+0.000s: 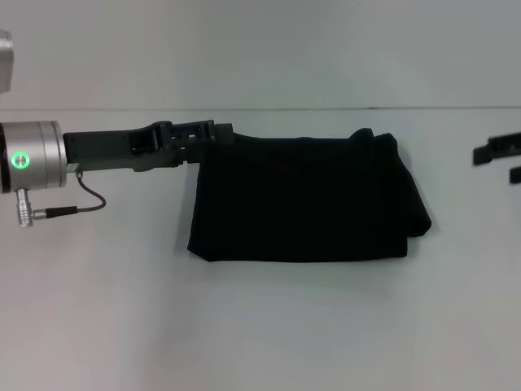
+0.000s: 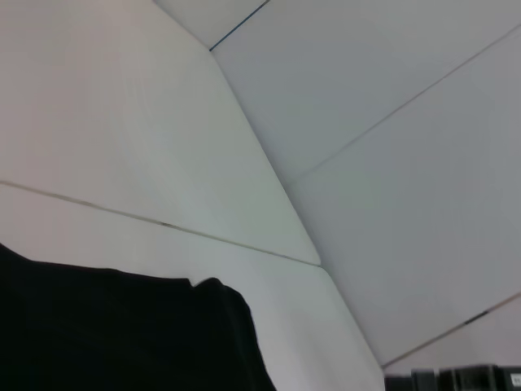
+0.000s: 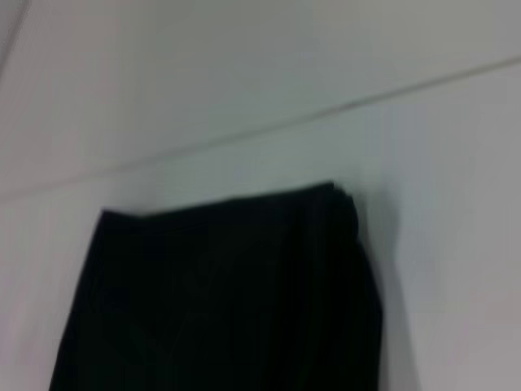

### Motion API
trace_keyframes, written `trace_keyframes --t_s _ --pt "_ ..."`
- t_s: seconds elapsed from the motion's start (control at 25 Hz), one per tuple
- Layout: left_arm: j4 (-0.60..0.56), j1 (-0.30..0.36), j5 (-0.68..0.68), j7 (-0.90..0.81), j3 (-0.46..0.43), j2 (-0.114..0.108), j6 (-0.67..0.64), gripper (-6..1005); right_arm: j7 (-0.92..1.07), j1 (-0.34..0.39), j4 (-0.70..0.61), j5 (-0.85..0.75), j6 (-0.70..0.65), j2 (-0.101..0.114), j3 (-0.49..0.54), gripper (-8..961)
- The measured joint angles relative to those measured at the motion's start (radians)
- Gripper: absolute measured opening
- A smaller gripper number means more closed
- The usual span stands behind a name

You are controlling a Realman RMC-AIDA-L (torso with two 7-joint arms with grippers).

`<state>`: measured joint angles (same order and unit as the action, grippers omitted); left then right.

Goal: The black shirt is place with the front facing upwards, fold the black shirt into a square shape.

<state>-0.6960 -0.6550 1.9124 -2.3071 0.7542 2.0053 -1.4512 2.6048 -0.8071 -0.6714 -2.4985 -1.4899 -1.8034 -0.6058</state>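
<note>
The left gripper (image 1: 213,132) is open at the upper-left corner of the black shirt (image 1: 305,199), folded mid-frame on the table (image 1: 260,326); right gripper (image 1: 498,151), at right edge, unreadable.

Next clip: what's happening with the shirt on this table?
The black shirt lies on the white table, already folded into a compact, roughly rectangular bundle with no print showing. The left hand reaches in from the left to the bundle's far left corner; it is open, not gripping the cloth. The right hand sits off at the right edge, clear of the shirt.
</note>
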Motion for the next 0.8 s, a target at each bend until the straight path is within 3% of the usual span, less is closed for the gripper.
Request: trace_keyframes --t_s 0.24,0.6,0.8 --pt "0.000 0.006 0.000 0.013 0.003 0.012 0.017 955 0.051 -0.084 0.050 -0.114 0.014 -0.047 -0.057 932" --pt "-0.001 0.011 -0.002 0.017 -0.005 0.027 0.034 955 0.049 -0.116 0.128 0.007 0.138 -0.077 -0.051 931" --pt "-0.001 0.005 -0.006 0.017 -0.006 0.027 0.039 956 0.050 -0.151 0.211 0.006 0.275 -0.106 -0.090 930"
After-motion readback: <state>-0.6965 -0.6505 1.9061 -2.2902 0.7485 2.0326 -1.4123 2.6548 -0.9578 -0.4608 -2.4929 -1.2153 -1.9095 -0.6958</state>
